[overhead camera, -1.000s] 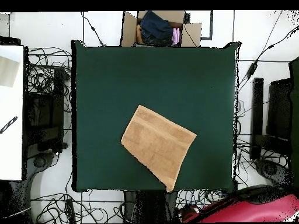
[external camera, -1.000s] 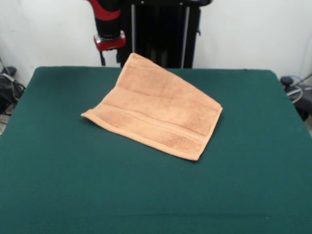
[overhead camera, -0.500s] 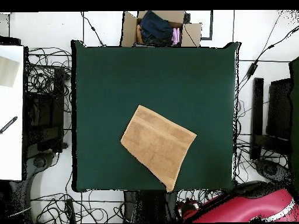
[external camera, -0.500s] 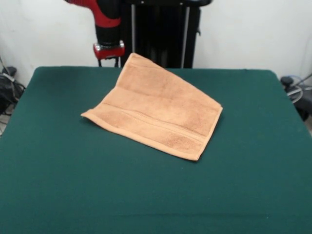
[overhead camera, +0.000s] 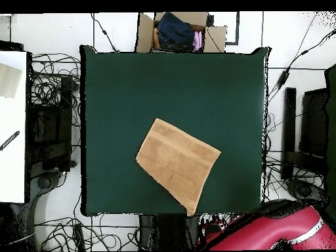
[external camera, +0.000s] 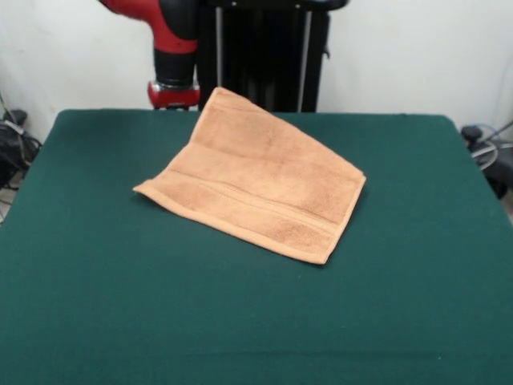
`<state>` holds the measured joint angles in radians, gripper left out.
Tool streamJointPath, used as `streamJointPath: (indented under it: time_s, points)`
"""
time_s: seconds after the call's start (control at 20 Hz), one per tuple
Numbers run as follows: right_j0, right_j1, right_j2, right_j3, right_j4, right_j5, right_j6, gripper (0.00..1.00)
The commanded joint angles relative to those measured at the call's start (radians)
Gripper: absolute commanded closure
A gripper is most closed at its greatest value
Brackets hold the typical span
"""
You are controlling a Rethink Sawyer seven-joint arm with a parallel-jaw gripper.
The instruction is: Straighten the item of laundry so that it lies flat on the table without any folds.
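Note:
The item of laundry (external camera: 258,176), a light orange-tan towel, rests on the green table (external camera: 240,321) as a slanted four-sided shape. A woven band runs along its near hem, and one corner reaches the table's far edge. In the overhead view the towel (overhead camera: 178,164) sits low and a little right of centre on the table (overhead camera: 131,92). The red and black arm ends at a red ring behind the far edge, just left of the towel's far corner. My gripper (external camera: 172,101) is there, clear of the cloth and mostly hidden by the table edge. The arm (overhead camera: 269,230) shows in the overhead view at the bottom right, off the table.
A cardboard box of clothes (overhead camera: 180,31) stands beyond the table's top edge in the overhead view. Cables lie on the floor on both sides. A white surface (overhead camera: 13,125) is at the left. The black pedestal (external camera: 264,56) rises behind the towel's far corner.
The arm's end has dropped lower behind the table's far edge and shifted slightly left in the front view. The towel has not moved.

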<state>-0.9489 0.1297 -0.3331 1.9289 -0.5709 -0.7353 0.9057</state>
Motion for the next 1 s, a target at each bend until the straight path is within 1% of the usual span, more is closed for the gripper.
streamJointPath:
  time_s: [0.05, 0.25, 0.6, 1.0]
  points:
    - [0.045, 0.123, 0.021, 0.067, 0.019, 0.079, 0.250, 0.00]
    - [0.049, 0.073, 0.027, 0.092, 0.019, 0.149, 0.246, 0.00]
    - [0.064, -0.066, 0.037, 0.175, 0.024, 0.285, 0.231, 0.00]
    - [0.085, -0.229, 0.084, 0.237, 0.035, 0.453, 0.209, 0.00]
